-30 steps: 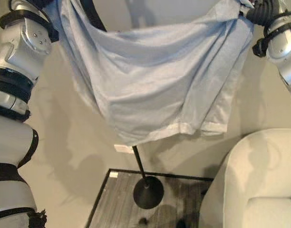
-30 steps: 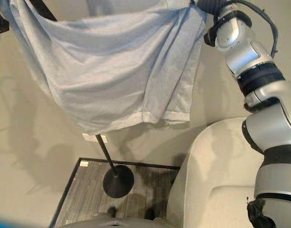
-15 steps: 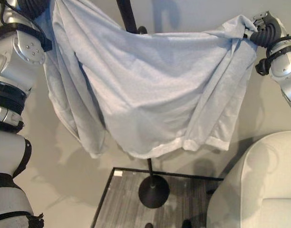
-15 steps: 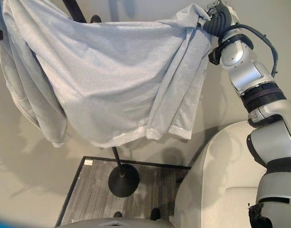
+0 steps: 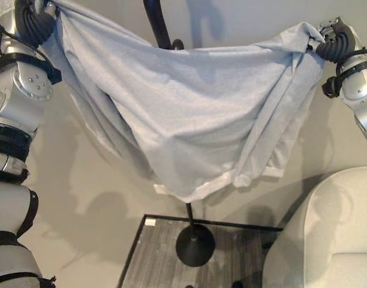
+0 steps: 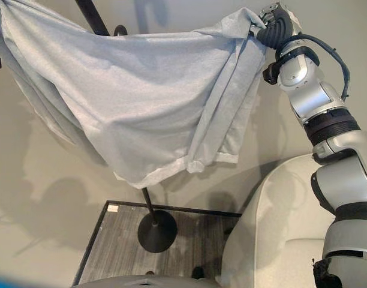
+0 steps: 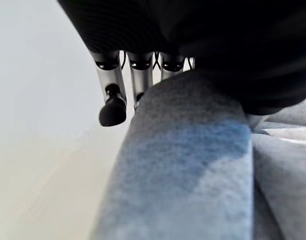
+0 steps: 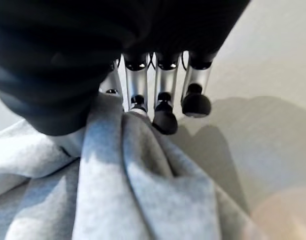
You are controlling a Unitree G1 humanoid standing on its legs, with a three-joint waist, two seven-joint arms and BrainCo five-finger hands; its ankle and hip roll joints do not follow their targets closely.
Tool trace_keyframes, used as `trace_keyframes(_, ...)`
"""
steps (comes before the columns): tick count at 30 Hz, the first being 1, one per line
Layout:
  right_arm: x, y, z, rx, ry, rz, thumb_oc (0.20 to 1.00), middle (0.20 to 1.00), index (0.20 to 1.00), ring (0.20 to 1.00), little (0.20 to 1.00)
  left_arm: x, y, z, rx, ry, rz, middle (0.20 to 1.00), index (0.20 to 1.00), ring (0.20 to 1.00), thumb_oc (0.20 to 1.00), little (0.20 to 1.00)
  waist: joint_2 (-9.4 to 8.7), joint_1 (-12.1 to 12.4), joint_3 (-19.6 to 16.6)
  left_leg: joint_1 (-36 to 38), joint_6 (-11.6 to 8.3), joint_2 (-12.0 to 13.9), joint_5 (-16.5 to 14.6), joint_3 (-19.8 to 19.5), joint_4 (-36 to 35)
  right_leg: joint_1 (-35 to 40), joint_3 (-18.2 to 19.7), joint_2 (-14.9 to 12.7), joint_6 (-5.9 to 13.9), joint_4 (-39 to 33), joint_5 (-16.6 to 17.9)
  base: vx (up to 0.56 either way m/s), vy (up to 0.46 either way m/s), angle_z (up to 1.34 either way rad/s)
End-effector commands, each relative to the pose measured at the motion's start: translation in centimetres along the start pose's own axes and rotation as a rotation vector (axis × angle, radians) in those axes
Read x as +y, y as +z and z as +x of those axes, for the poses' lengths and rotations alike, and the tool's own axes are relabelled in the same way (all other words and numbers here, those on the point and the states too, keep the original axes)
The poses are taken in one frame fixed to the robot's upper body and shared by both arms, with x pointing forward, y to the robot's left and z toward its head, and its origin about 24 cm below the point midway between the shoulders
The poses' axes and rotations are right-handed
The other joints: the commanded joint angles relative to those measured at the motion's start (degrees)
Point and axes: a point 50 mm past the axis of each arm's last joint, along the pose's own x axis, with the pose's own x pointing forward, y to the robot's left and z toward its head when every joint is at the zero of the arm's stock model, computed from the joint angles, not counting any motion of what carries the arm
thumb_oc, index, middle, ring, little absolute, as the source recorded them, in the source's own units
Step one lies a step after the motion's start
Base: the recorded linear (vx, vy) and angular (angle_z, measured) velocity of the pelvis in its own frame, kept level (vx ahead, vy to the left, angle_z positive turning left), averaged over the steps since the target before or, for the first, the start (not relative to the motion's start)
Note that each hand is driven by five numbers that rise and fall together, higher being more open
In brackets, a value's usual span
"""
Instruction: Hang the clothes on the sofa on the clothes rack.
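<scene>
A light blue garment hangs spread out in the air between my two raised hands. My left hand is shut on its upper left corner; in the left wrist view the cloth runs under the curled fingers. My right hand is shut on the bunched upper right corner, and the right wrist view shows folds of the garment pinched below the fingers. The black clothes rack pole rises behind the garment, its lower pole and round base showing underneath.
The rack's base stands on a grey wood-grain mat with a dark border. A cream sofa fills the lower right. A pale wall is behind the rack.
The left side of the garment has come down a little with my left hand and swung, so the sleeve that hung low on the left no longer dangles. My right hand has moved down a little.
</scene>
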Motion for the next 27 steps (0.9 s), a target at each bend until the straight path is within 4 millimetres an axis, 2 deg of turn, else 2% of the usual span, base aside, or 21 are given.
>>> trace_keyframes(1, -2.4, 0.6, 0.4, -0.041, -0.078, -0.026, 0.2, 0.2, 0.2, 0.2, 0.2, 3.6, -1.5, 0.9, 0.048, 0.128, 0.029, 0.2, 0.2, 0.2, 0.2, 0.2, -2.39, 2.7, -0.4, 4.0, -1.72, 2.6, -4.9, 1.3, 0.6, 3.9, 1.0, -7.8, 9.04, 1.0, -2.6, 0.0, 0.0, 0.0)
trace_keyframes(8, -1.2, 1.3, -0.7, -0.112, -0.058, 0.024, 0.2, 0.2, 0.2, 0.2, 0.2, 3.3, -3.0, -1.0, 0.068, 0.151, -0.028, 0.2, 0.2, 0.2, 0.2, 0.2, -2.61, 3.3, -0.1, 4.0, -1.66, 2.6, -5.0, 1.3, 0.6, 4.0, 0.4, -8.1, 9.08, 1.0, -2.6, 0.0, 0.0, 0.0)
trace_keyframes(9, -0.2, 1.0, -1.3, -0.119, -0.032, 0.045, 0.2, 0.2, 0.2, 0.2, 0.2, 2.8, -4.1, -2.0, 0.098, 0.14, -0.037, 0.2, 0.2, 0.2, 0.2, 0.2, -2.67, 3.7, 0.1, 4.1, -1.57, 2.6, -5.1, 1.2, 0.6, 4.1, 0.2, -8.3, 9.05, 1.1, -2.7, 0.0, 0.0, 0.0)
trace_keyframes(12, 0.7, 0.6, -1.7, -0.11, -0.001, 0.039, 0.2, 0.2, 0.2, 0.2, 0.2, 2.1, -4.8, -2.7, 0.119, 0.115, -0.032, 0.2, 0.2, 0.2, 0.2, 0.2, -2.64, 3.9, 0.2, 4.3, -1.52, 2.6, -5.2, 1.2, 0.6, 4.4, 0.0, -8.4, 9.06, 1.2, -2.8, 0.0, 0.0, 0.02)
trace_keyframes(14, 1.9, 0.3, -2.0, -0.097, 0.031, 0.046, 0.2, 0.2, 0.2, 0.2, 0.2, 1.0, -5.4, -3.5, 0.151, 0.089, -0.043, 0.2, 0.2, 0.2, 0.2, 0.2, -2.75, 4.1, 0.3, 4.4, -1.52, 2.6, -5.3, 1.0, 0.6, 4.5, -0.2, -8.6, 9.07, 1.2, -2.8, 0.0, -0.001, 0.03)
trace_keyframes(15, 3.2, -0.1, -2.2, -0.078, 0.063, 0.045, 0.2, 0.2, 0.2, 0.2, 0.2, -0.2, -5.7, -4.2, 0.173, 0.055, -0.063, 0.2, 0.2, 0.2, 0.2, 0.2, -2.81, 4.3, 0.4, 4.4, -1.51, 2.6, -5.3, 0.9, 0.6, 4.6, -0.3, -8.6, 9.04, 1.2, -2.9, 0.0, 0.0, 0.0)
trace_keyframes(16, 3.3, -0.1, -2.2, -0.078, 0.064, 0.044, 0.2, 0.2, 0.2, 0.2, 0.2, -0.2, -5.7, -4.3, 0.174, 0.054, -0.063, 0.2, 0.2, 0.2, 0.2, 0.2, -2.79, 4.2, 0.4, 4.4, -1.51, 2.6, -5.3, 0.9, 0.6, 4.7, -0.3, -8.6, 9.04, 1.2, -2.9, 0.0, 0.0, 0.0)
trace_keyframes(18, 4.8, -0.6, -2.3, -0.045, 0.101, 0.044, 0.2, 0.2, 0.2, 0.2, 0.2, -1.4, -6.0, -4.8, 0.195, 0.013, -0.058, 0.2, 0.2, 0.2, 0.2, 0.2, -2.72, 4.4, 0.5, 4.4, -1.49, 2.6, -5.2, 0.8, 0.6, 4.7, -0.5, -8.7, 8.98, 1.3, -3.0, 0.0, 0.0, 0.0)
trace_keyframes(24, 9.5, -4.1, -3.4, 0.145, 0.23, -0.075, 0.2, 0.2, 0.2, 0.2, 0.2, -5.8, -5.7, -5.7, 0.248, -0.14, -0.046, 0.2, 0.2, 0.2, 0.2, 0.2, -2.57, 4.7, 1.4, 3.8, -1.47, 2.6, -4.8, 0.2, 0.6, 4.3, -0.9, -8.8, 8.89, 1.8, -2.9, -0.03, 0.002, 0.01)
trace_keyframes(27, 11.5, -5.4, -4.4, 0.232, 0.264, -0.055, 0.2, 0.2, 0.2, 0.2, 0.2, -8.2, -5.3, -6.7, 0.276, -0.221, -0.047, 0.2, 0.2, 0.2, 0.2, 0.2, -2.28, 4.5, 1.9, 3.5, -1.45, 2.5, -4.7, 0.1, 0.6, 3.9, -1.1, -8.8, 8.89, 2.1, -2.9, -0.03, 0.011, 0.02)
